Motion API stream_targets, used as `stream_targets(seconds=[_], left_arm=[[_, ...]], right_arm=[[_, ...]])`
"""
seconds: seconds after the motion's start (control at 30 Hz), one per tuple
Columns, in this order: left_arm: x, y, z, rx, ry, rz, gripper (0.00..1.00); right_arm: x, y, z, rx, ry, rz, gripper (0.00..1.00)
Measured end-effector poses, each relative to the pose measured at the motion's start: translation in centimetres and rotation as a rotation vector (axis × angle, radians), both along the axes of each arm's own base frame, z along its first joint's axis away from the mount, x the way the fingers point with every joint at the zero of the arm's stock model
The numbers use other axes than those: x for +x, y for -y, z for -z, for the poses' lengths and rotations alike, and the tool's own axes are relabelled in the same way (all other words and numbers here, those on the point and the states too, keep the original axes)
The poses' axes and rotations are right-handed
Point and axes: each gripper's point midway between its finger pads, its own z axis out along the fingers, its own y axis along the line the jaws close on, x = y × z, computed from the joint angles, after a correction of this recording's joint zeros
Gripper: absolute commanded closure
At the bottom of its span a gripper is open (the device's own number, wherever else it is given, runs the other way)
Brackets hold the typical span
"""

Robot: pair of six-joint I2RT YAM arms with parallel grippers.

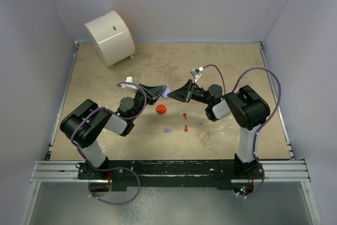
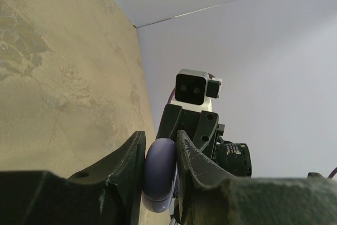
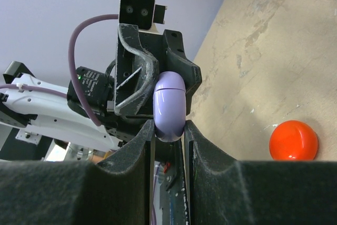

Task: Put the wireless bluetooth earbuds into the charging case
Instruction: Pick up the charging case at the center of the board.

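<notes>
Plainly: lilac case pinched from both ends, earbuds loose on the tabletop

All four earbuds lie apart on the tan tabletop [image 1: 237, 67], none of them in a case. Taking the round red-orange case [image 1: 161, 109] as the marker, a red-orange earbud [image 1: 185, 115] lies near it on the right arm's side. Another red-orange earbud [image 1: 186, 128] sits on that same side, closer to the arm bases. A lilac earbud [image 1: 167, 129] lies almost straight from the marker toward the bases. The other lilac earbud [image 1: 200, 123], faint in the overhead view, is the one farthest out toward the right arm.

The lilac case [image 1: 166, 94] is just beyond the red-orange case, on the side away from the bases. It seems to be lifted off the tabletop. The left gripper [image 1: 160, 92] comes at it from the left arm's side. In the left wrist view its fingers [image 2: 136, 151] press against both flanks of the rounded shell [image 2: 159, 175]. The right gripper [image 1: 176, 94] meets it from the opposite side. In its own wrist view its fingers [image 3: 147, 146] pinch the near end of the case [image 3: 169, 106]. The left gripper [image 3: 158, 72] clasps the far end. The red-orange case [image 3: 294, 140] rests on the tabletop off to one side there.

A white drum-shaped thing [image 1: 109, 35] stands well beyond the red-orange case, in the far corner on the left arm's side.
</notes>
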Motion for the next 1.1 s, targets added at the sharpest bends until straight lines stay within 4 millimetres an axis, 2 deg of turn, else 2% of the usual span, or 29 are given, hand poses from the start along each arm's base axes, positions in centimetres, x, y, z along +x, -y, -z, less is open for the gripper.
stream_targets(seconds=[0.13,0.23,0.33,0.47,0.53,0.6,0.83,0.9,1.0,1.1], left_arm=[[0.0,0.0,0.0,0.000,0.001,0.000,1.00],[0.0,0.0,-0.1,-0.001,0.001,0.000,1.00],[0.0,0.0,-0.1,-0.001,0.002,0.000,1.00],[0.0,0.0,0.0,0.000,-0.001,-0.003,1.00],[0.1,0.0,0.1,0.003,-0.005,-0.004,1.00],[0.1,-0.1,0.2,0.004,-0.008,-0.008,1.00],[0.4,-0.7,-0.2,0.006,-0.018,-0.045,1.00],[0.4,-1.2,-0.4,0.009,-0.027,-0.069,1.00],[0.5,-2.0,-1.0,0.009,-0.040,-0.111,1.00],[0.7,-3.1,-1.8,-0.002,-0.045,-0.167,1.00]], right_arm=[[0.0,0.0,0.0,0.000,0.001,-0.003,0.93],[0.0,0.0,-0.1,0.001,0.003,-0.002,0.84],[0.1,0.0,-0.1,0.001,0.004,-0.002,0.71],[0.3,-0.1,-0.1,0.002,0.005,-0.002,0.42],[0.4,0.0,-0.1,0.002,0.008,0.002,0.24],[0.6,0.2,-0.1,0.002,0.010,0.008,0.15],[1.0,1.0,-0.8,-0.015,0.087,0.046,0.05],[1.4,1.3,-2.0,-0.035,0.162,0.090,0.01],[2.8,1.9,-5.0,-0.096,0.301,0.213,0.00],[5.7,1.7,-9.7,-0.203,0.441,0.415,0.00]])
